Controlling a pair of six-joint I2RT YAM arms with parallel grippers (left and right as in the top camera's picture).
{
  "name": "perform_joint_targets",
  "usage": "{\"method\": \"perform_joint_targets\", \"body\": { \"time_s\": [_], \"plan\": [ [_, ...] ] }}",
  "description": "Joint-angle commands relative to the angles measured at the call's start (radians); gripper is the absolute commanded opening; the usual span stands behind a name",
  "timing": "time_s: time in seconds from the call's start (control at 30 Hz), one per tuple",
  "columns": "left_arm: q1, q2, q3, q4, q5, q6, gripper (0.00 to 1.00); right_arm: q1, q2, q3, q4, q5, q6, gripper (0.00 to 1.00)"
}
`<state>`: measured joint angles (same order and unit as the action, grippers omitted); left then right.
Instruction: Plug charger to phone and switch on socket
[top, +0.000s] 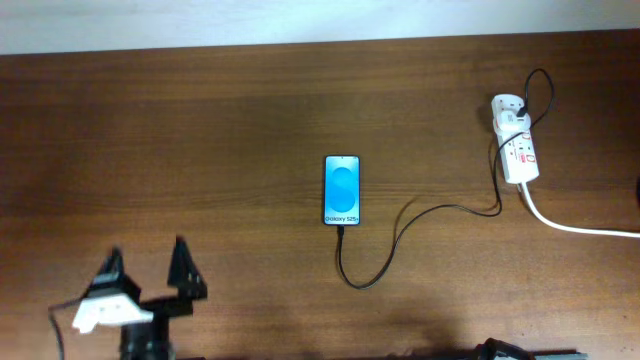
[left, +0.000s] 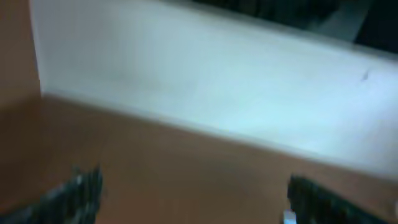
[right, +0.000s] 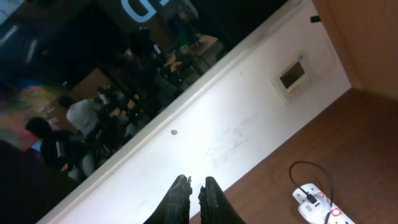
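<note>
The phone (top: 342, 190) lies in the middle of the table, blue screen up, white text at its near end. The charger (top: 410, 222), a thin black cable, runs from the phone's near end in a loop and right to the socket (top: 516, 140), a white power strip with red switches at the far right. The cable's tip meets the phone's near edge. The socket also shows in the right wrist view (right: 320, 205). My left gripper (top: 148, 266) is open and empty at the near left of the table; its fingers also show in the left wrist view (left: 193, 199). My right gripper (right: 194, 185) is shut and empty, pointing toward the wall.
The socket's thick white cord (top: 580, 228) runs off the right edge of the table. A white wall (left: 217, 81) stands behind the table's far edge. A small wall panel (right: 292, 78) hangs on it.
</note>
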<state>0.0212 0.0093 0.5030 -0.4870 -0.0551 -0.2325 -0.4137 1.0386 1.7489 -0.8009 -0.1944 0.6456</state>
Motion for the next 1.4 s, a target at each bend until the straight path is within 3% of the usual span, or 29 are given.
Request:
{"method": "perform_joint_targets", "body": {
  "time_s": [0.0, 0.1, 0.2, 0.5, 1.07, 1.2, 1.37],
  "plan": [
    [0.006, -0.003, -0.206, 0.198, 0.031, -0.006, 0.99, 0.002, -0.039, 0.003, 0.002, -0.023, -0.014, 0.12],
    [0.006, -0.003, -0.385, 0.412, 0.039, -0.006, 0.99, 0.002, -0.068, 0.003, -0.006, -0.023, -0.014, 0.13],
    [0.006, -0.003, -0.482, 0.522, 0.079, -0.006, 0.99, 0.002, -0.107, 0.003, -0.013, -0.023, -0.014, 0.13],
    [0.006, -0.003, -0.492, 0.401, 0.076, 0.047, 0.99, 0.076, -0.169, 0.003, -0.021, -0.019, -0.014, 0.15],
    [0.006, -0.004, -0.496, 0.411, 0.075, 0.047, 0.99, 0.145, -0.182, -0.019, -0.012, -0.015, -0.014, 0.17],
    [0.006, -0.004, -0.495, 0.407, 0.075, 0.047, 0.99, 0.201, -0.19, -0.038, 0.021, -0.008, -0.014, 0.22],
    [0.006, -0.004, -0.495, 0.407, 0.075, 0.047, 0.99, 0.212, -0.293, -0.043, 0.021, -0.008, -0.014, 0.24]
  ]
}}
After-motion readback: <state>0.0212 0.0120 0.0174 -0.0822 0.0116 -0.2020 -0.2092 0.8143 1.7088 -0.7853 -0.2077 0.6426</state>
